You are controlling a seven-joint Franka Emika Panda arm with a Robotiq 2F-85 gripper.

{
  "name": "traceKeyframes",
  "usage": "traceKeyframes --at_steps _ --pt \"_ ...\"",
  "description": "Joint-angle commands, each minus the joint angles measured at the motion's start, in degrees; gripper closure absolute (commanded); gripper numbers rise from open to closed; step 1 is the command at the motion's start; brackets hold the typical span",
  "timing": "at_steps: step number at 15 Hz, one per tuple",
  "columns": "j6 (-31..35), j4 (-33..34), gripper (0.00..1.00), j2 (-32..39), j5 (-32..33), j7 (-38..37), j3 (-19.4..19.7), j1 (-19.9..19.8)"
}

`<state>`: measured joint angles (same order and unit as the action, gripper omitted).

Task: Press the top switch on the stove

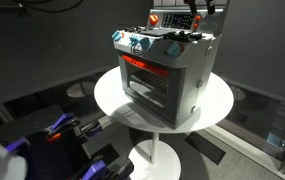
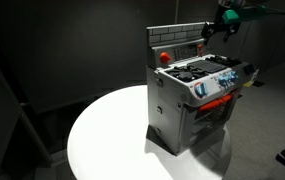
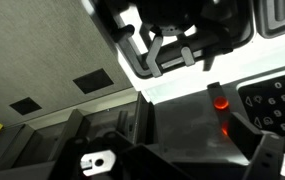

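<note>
The small grey toy stove (image 1: 172, 80) stands on a round white table (image 1: 112, 95); it also shows in the other exterior view (image 2: 187, 100). It has a red-orange oven handle (image 1: 137, 62), blue-and-white front knobs (image 1: 132, 42) and an upright back panel (image 2: 177, 38) with a red button (image 2: 163, 57). My gripper (image 2: 216, 30) hovers at the panel's top far corner, also in an exterior view (image 1: 196, 12). In the wrist view the red button (image 3: 219, 101) and a dark keypad (image 3: 277, 105) lie below my gripper (image 3: 194, 130), whose fingers look apart and empty.
The white table (image 2: 102, 130) has bare surface beside the stove. A dark stand with purple parts (image 1: 57, 128) stands near the table's pedestal. Dark curtain walls surround the scene. The floor in the wrist view has floor boxes (image 3: 92, 82).
</note>
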<state>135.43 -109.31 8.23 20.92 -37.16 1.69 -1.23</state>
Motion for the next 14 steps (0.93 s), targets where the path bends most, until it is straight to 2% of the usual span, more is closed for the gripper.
traceKeyframes --at_steps 1,14 --pt "-1.0 3.6 0.00 2.6 0.7 -1.8 1.6 1.5" --pt "-1.7 6.4 0.00 5.6 -0.3 -1.9 3.0 3.0"
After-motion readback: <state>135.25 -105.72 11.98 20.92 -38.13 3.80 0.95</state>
